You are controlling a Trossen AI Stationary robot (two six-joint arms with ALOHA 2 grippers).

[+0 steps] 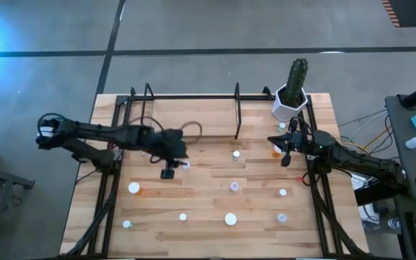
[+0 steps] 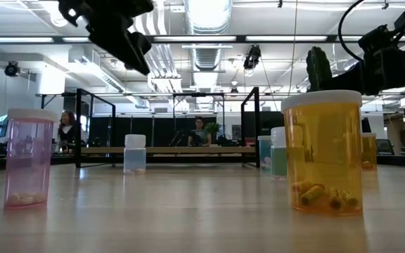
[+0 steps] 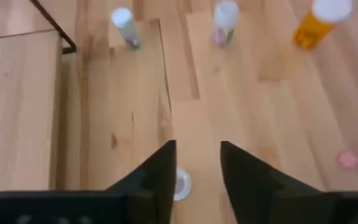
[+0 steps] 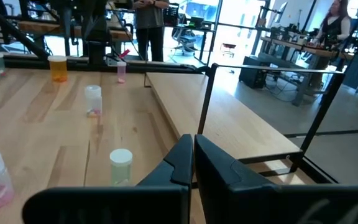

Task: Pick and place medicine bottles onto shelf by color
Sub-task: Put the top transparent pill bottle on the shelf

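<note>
Several small white-capped medicine bottles stand upright, scattered over the wooden table, among them an orange one (image 1: 276, 150) and a pinkish one (image 1: 234, 187). The shelf (image 1: 193, 115), a light board with black wire uprights, lies along the far edge. My left gripper (image 1: 168, 172) is open and empty, raised above the table in front of the shelf. A clear bottle (image 3: 181, 185) stands below it, half hidden by one finger. My right gripper (image 4: 194, 155) is shut and empty, raised near the shelf's right end (image 4: 229, 118), beside the orange bottle.
A white pot with a green cactus (image 1: 292, 97) stands at the far right corner. In the low view an orange bottle (image 2: 322, 151) and a pink one (image 2: 28, 158) stand close to the near edge. People show in the room behind.
</note>
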